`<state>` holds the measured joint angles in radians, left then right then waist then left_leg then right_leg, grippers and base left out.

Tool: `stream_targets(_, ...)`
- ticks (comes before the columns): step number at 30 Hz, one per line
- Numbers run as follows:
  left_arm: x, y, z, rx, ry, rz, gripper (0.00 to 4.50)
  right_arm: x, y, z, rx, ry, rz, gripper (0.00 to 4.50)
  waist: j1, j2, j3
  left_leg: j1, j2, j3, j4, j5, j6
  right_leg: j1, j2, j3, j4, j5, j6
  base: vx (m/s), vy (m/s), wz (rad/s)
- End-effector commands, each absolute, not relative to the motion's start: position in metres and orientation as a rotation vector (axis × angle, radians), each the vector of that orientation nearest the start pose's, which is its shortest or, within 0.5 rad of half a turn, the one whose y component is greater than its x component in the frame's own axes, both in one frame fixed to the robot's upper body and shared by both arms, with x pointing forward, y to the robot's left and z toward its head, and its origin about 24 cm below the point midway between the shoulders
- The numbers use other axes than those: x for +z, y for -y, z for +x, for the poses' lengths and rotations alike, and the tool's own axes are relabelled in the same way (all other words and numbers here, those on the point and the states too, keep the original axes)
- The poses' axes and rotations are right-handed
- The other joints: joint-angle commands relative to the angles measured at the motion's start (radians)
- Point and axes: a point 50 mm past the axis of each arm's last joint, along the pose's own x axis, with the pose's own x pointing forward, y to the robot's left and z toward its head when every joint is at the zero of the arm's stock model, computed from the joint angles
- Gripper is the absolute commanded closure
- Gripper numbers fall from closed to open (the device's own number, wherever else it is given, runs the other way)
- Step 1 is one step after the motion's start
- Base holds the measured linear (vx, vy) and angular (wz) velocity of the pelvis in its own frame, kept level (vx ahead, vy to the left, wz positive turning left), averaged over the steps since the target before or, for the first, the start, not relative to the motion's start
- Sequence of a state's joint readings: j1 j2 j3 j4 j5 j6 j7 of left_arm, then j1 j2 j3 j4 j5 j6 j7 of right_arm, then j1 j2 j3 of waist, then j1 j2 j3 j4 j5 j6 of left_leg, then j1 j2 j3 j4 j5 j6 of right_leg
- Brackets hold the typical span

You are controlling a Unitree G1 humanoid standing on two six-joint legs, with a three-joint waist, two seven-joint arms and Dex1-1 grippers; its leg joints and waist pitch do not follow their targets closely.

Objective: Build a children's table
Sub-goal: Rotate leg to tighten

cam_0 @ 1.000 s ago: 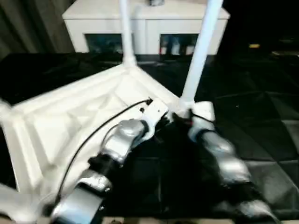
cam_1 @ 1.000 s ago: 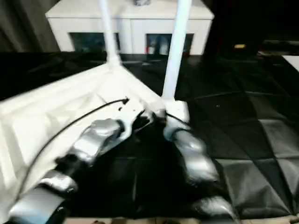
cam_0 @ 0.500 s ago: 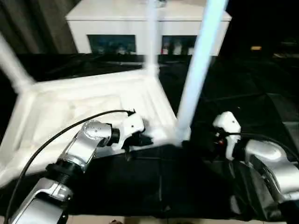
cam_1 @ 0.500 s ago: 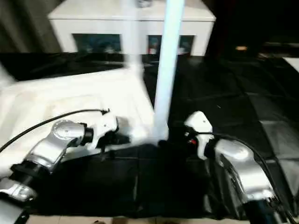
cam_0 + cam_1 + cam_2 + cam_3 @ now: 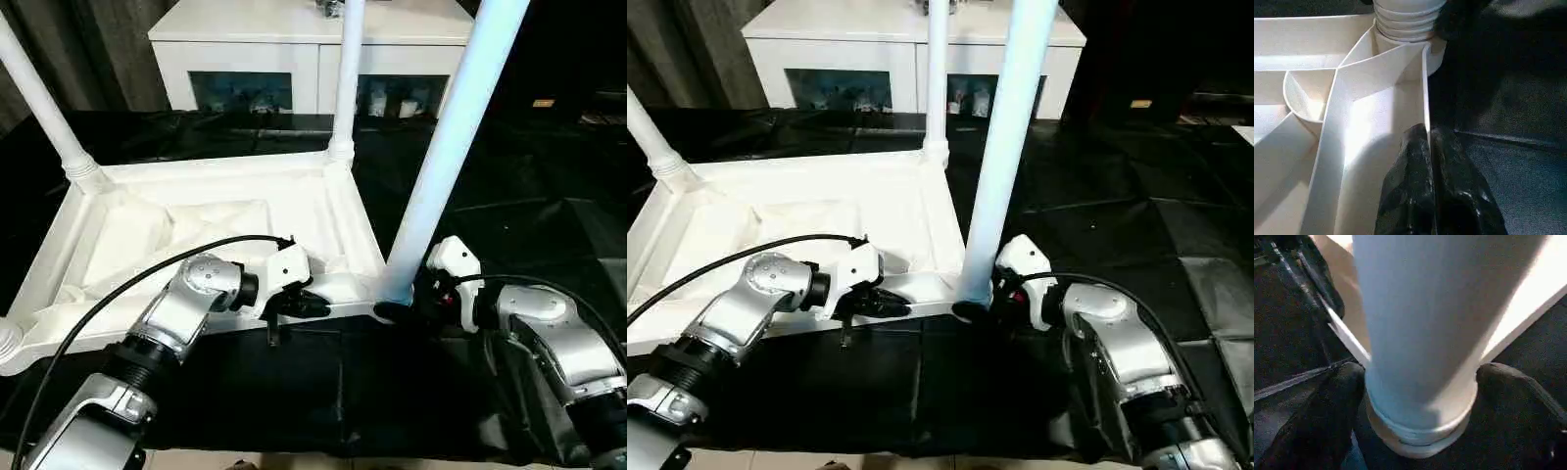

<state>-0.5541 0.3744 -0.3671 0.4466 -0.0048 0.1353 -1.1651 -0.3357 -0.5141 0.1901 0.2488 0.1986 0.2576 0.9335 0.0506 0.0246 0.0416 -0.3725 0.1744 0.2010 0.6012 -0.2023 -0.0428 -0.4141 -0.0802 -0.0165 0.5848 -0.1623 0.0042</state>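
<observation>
Children's table lies upside down on the black surface; left gripper pinched on its near rim; right gripper straddles near leg at its socket, fingers apart; keep the leg vertical while seating it.

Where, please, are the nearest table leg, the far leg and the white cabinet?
Nearest table leg (image 5: pixel 441 166), left eye view, mid shaft.
Far leg (image 5: pixel 345 88), left eye view, lower shaft.
White cabinet (image 5: pixel 235 54), left eye view, front panel.
</observation>
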Motion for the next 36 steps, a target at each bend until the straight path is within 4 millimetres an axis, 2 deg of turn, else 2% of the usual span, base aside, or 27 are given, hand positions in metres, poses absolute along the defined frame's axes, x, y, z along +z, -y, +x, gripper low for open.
stream_targets(1, 0.063, -0.111, 0.305, -1.407, -0.372, 0.471, 4.5, 0.06, 0.176, 0.294, 1.006, -0.348, -0.248, 0.79, -0.003, -0.013, -0.06, 0.015, 0.05, -0.02, -0.073, -0.176, 0.066, 0.048, -0.052, 0.023, -0.052, -0.158, -0.258, 0.0, 0.0, 0.0)
stream_targets(9, 0.06, -0.111, 0.304, -1.411, -0.385, 0.46, 4.5, 0.057, 0.173, 0.293, 1.024, -0.341, -0.205, 1.5, -0.002, -0.013, -0.062, 0.016, 0.049, -0.019, -0.071, -0.16, 0.075, 0.049, -0.051, 0.022, -0.048, -0.135, -0.267, 0.0, 0.0, 0.0)
stream_targets(12, 0.056, -0.109, 0.304, -1.388, -0.389, 0.46, 4.5, 0.05, 0.172, 0.295, 0.952, -0.343, -0.161, 1.72, -0.004, -0.012, -0.061, 0.014, 0.049, -0.019, -0.07, -0.163, 0.073, 0.049, -0.052, 0.023, -0.05, -0.15, -0.264, 0.0, 0.0, 0.0)
stream_targets(14, 0.053, -0.107, 0.305, -1.357, -0.39, 0.462, 4.5, 0.045, 0.171, 0.299, 0.887, -0.35, -0.151, 1.76, -0.007, -0.014, -0.06, 0.015, 0.049, -0.019, -0.072, -0.179, 0.062, 0.047, -0.051, 0.023, -0.053, -0.176, -0.259, 0.0, 0.0, 0.0)
stream_targets(17, 0.047, -0.093, 0.312, -1.218, -0.38, 0.408, 4.5, 0.028, 0.161, 0.307, 0.666, -0.371, -0.147, 1.79, -0.02, -0.012, -0.054, 0.016, 0.046, -0.021, -0.078, -0.234, 0.024, 0.041, -0.049, 0.022, -0.062, -0.262, -0.239, 0.0, 0.0, 0.0)
stream_targets(18, 0.046, -0.09, 0.313, -1.2, -0.379, 0.395, 4.5, 0.026, 0.159, 0.308, 0.638, -0.373, -0.146, 1.8, -0.026, -0.012, -0.05, 0.019, 0.044, -0.023, -0.081, -0.274, 0.003, 0.038, -0.049, 0.021, -0.069, -0.331, -0.223, 0.0, 0.0, 0.0)
stream_targets(19, 0.044, -0.08, 0.318, -1.097, -0.384, 0.354, 4.5, 0.019, 0.151, 0.313, 0.491, -0.381, -0.132, 1.81, -0.031, -0.011, -0.051, 0.022, 0.044, -0.025, -0.082, -0.302, -0.011, 0.034, -0.05, 0.023, -0.071, -0.381, -0.204, 0.0, 0.0, 0.0)
stream_targets(20, 0.043, -0.079, 0.318, -1.088, -0.385, 0.352, 4.5, 0.018, 0.15, 0.314, 0.481, -0.382, -0.129, 1.81, -0.032, -0.012, -0.049, 0.024, 0.043, -0.027, -0.083, -0.312, -0.018, 0.033, -0.049, 0.021, -0.077, -0.405, -0.194, 0.0, 0.0, 0.0)
stream_targets(21, 0.041, -0.069, 0.323, -0.984, -0.389, 0.321, 4.5, 0.014, 0.141, 0.317, 0.376, -0.395, -0.098, 1.81, -0.035, -0.01, -0.051, 0.025, 0.042, -0.027, -0.082, -0.327, -0.024, 0.029, -0.049, 0.023, -0.078, -0.42, -0.185, 0.0, 0.0, 0.0)
stream_targets(23, 0.041, -0.063, 0.326, -0.919, -0.39, 0.301, 4.5, 0.013, 0.135, 0.32, 0.328, -0.395, -0.088, 1.82, -0.037, -0.013, -0.051, 0.028, 0.041, -0.03, -0.085, -0.339, -0.028, 0.029, -0.047, 0.021, -0.085, -0.434, -0.172, 0.0, 0.0, 0.0)
stream_targets(24, 0.041, -0.054, 0.329, -0.863, -0.383, 0.284, 4.5, 0.013, 0.125, 0.324, 0.278, -0.388, -0.068, 1.82, -0.036, -0.012, -0.052, 0.03, 0.04, -0.027, -0.084, -0.342, -0.022, 0.027, -0.046, 0.022, -0.087, -0.426, -0.165, 0.0, 0.0, 0.0)
stream_targets(26, 0.04, -0.042, 0.33, -0.82, -0.369, 0.286, 4.5, 0.016, 0.109, 0.329, 0.237, -0.37, -0.037, 1.82, -0.038, -0.012, -0.052, 0.029, 0.039, -0.029, -0.086, -0.347, -0.018, 0.026, -0.046, 0.02, -0.089, -0.413, -0.163, 0.0, 0.0, 0.0)
stream_targets(28, 0.041, -0.04, 0.331, -0.827, -0.362, 0.298, 4.5, 0.019, 0.102, 0.331, 0.259, -0.359, -0.027, 1.82, -0.038, -0.012, -0.054, 0.026, 0.039, -0.03, -0.087, -0.343, -0.012, 0.031, -0.046, 0.019, -0.089, -0.398, -0.158, 0.0, 0.0, 0.0)
stream_targets(29, 0.042, -0.037, 0.331, -0.852, -0.349, 0.321, 4.5, 0.028, 0.092, 0.335, 0.322, -0.304, 0.013, 1.82, -0.036, -0.013, -0.054, 0.023, 0.039, -0.029, -0.087, -0.338, 0.0, 0.031, -0.048, 0.02, -0.09, -0.383, -0.153, 0.0, 0.0, 0.0)
stream_targets(30, 0.042, -0.037, 0.331, -0.852, -0.349, 0.321, 4.5, 0.028, 0.092, 0.335, 0.322, -0.304, 0.013, 1.82, -0.036, -0.013, -0.054, 0.023, 0.039, -0.029, -0.087, -0.338, 0.0, 0.031, -0.048, 0.02, -0.09, -0.383, -0.153, 0.0, 0.0, 0.0)
stream_targets(31, 0.043, -0.038, 0.331, -0.861, -0.348, 0.336, 4.5, 0.033, 0.09, 0.336, 0.346, -0.274, 0.022, 1.27, -0.034, -0.013, -0.056, 0.02, 0.04, -0.027, -0.087, -0.314, 0.009, 0.034, -0.048, 0.021, -0.086, -0.348, -0.158, 0.0, 0.0, 0.0)
stream_targets(35, 0.043, -0.048, 0.329, -0.893, -0.36, 0.382, 4.5, 0.042, 0.103, 0.338, 0.33, -0.221, -0.008, 0.76, -0.033, -0.012, -0.057, 0.013, 0.042, -0.028, -0.088, -0.281, 0.021, 0.04, -0.05, 0.021, -0.078, -0.305, -0.172, 0.0, 0.0, 0.0)
stream_targets(36, 0.043, -0.05, 0.329, -0.901, -0.358, 0.389, 4.5, 0.043, 0.107, 0.338, 0.328, -0.218, -0.014, 0.68, -0.036, -0.015, -0.057, 0.011, 0.042, -0.028, -0.088, -0.274, 0.024, 0.042, -0.049, 0.021, -0.077, -0.295, -0.174, 0.0, 0.0, 0.0)
